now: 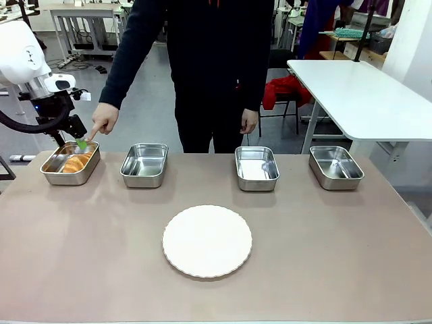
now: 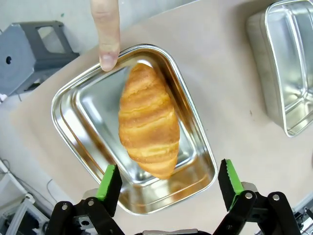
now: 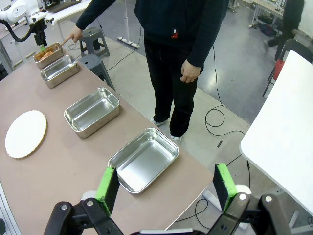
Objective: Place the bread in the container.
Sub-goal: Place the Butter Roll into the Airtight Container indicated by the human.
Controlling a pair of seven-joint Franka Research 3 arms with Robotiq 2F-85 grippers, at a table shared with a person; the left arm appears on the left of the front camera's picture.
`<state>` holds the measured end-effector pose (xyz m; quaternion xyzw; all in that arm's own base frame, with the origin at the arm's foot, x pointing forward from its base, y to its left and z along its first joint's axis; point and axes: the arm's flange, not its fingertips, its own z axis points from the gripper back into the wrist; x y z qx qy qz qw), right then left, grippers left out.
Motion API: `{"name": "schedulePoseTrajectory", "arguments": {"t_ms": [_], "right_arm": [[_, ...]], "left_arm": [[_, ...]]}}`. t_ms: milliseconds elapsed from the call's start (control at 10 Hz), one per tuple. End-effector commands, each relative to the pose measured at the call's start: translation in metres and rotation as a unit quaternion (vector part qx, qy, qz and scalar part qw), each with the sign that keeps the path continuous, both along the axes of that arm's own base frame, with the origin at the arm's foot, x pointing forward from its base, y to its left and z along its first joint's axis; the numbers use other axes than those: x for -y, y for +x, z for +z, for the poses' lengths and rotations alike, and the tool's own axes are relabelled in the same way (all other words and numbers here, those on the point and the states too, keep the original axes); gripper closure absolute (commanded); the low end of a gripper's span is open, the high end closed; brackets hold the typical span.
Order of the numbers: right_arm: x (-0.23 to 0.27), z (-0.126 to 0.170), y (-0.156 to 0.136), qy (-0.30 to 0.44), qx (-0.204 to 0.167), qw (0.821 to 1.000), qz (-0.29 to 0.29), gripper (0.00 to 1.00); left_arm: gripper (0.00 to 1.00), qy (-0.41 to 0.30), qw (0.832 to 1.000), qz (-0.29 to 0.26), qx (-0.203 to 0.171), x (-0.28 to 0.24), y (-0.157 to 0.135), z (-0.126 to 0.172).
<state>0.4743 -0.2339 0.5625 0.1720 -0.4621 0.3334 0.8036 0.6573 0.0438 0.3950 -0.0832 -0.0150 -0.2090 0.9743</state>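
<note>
**Bread down in the far-left tray, left gripper released**

Bread (image 2: 148,128) lay inside the container (image 2: 78,105), the leftmost of the four steel trays in the front view, where it showed as a golden shape in the tray (image 1: 76,163). In the left wrist view the croissant rested on the tray floor, slanting across it, one tapered end near the rim where a person's finger (image 2: 106,34) touched the edge, the other end toward the near wall. The left gripper (image 2: 168,182) hung just above, its green pads spread wide on either side with nothing between them: released, not grasping. The right gripper (image 3: 166,188) was likewise spread and empty, held high and tilted, short of the rightmost tray (image 3: 145,159).

The placing step looked finished; the work in hand was the retreat. The next move seemingly called for a straight lift of the left arm, clear of the rim and of the person's hand (image 1: 103,122) pointing at the tray. The white plate (image 1: 207,241) sat bare mid-table.
</note>
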Motion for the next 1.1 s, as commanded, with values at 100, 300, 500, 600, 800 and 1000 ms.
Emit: {"name": "schedulePoseTrajectory", "arguments": {"t_ms": [100, 300, 500, 600, 800, 1000], "right_arm": [[-0.001, 0.002, 0.0, 0.001, 0.003, 1.0, 0.001, 0.0], [-0.001, 0.002, 0.0, 0.001, 0.003, 1.0, 0.001, 0.0], [-0.001, 0.002, 0.0, 0.001, 0.003, 1.0, 0.001, 0.0], [-0.001, 0.002, 0.0, 0.001, 0.003, 1.0, 0.001, 0.0], [-0.001, 0.002, 0.0, 0.001, 0.003, 1.0, 0.001, 0.0], [-0.001, 0.002, 0.0, 0.001, 0.003, 1.0, 0.001, 0.0]], "left_arm": [[0.01, 0.0, 1.0, 0.0, 0.0, 0.0, 0.0, 0.0], [0.01, 0.027, 0.996, 0.044, 0.068, 0.008, -0.047, 0.029], [0.01, 0.054, 0.99, 0.047, 0.124, 0.015, -0.093, 0.058], [0.01, 0.053, 0.987, 0.037, 0.145, 0.018, -0.117, 0.067], [0.01, 0.046, 0.98, 0.053, 0.185, 0.026, -0.177, 0.078], [0.01, 0.042, 0.973, 0.07, 0.217, 0.033, -0.222, 0.071]]}}
